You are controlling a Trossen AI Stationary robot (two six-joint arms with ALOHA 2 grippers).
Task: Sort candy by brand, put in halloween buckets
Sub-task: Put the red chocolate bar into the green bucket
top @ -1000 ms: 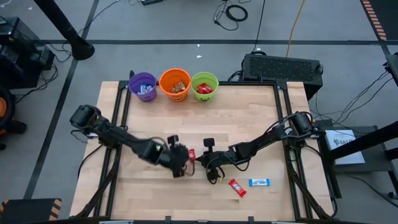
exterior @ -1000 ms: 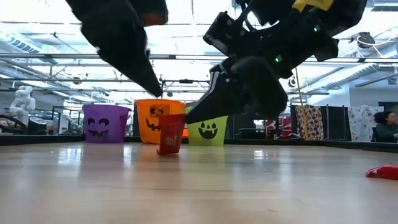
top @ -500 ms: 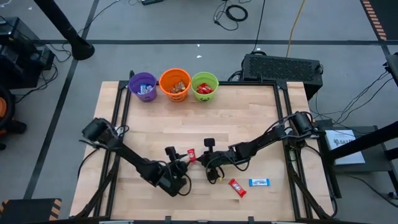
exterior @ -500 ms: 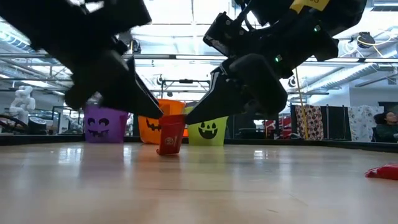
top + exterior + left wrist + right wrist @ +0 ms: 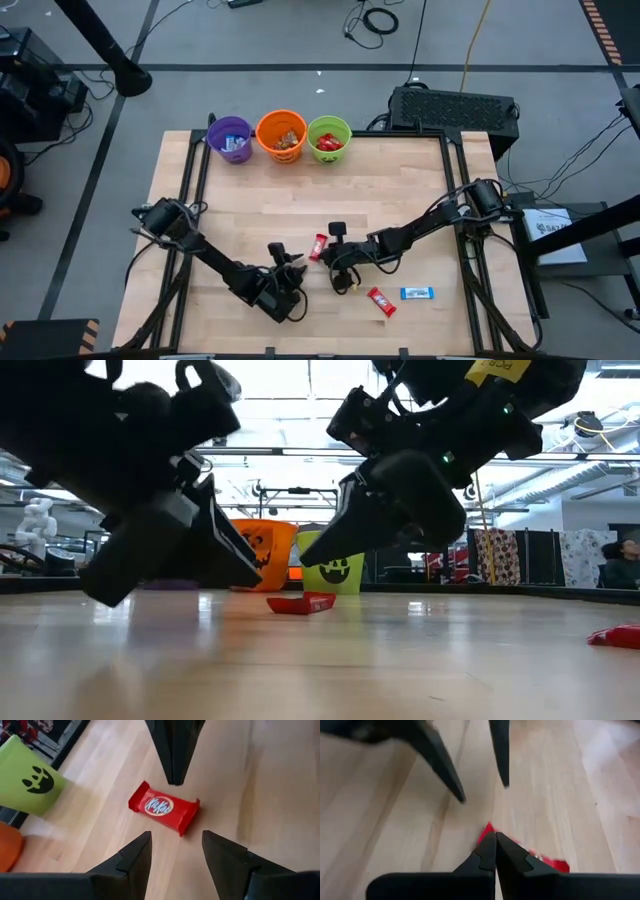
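One red candy (image 5: 164, 808) is lying flat on the surface (image 5: 400, 190) between both hands. Left hand (image 5: 175, 852) is hovering just beside it, fingers apart; right hand (image 5: 495, 847) is sitting opposite, fingers together, empty.

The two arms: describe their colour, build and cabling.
Both arms are black and slender, with loose black cables looping alongside. The left pincer and right pincer end in matte black wedge fingers tapering to points. A yellow label marks one arm in the low view.
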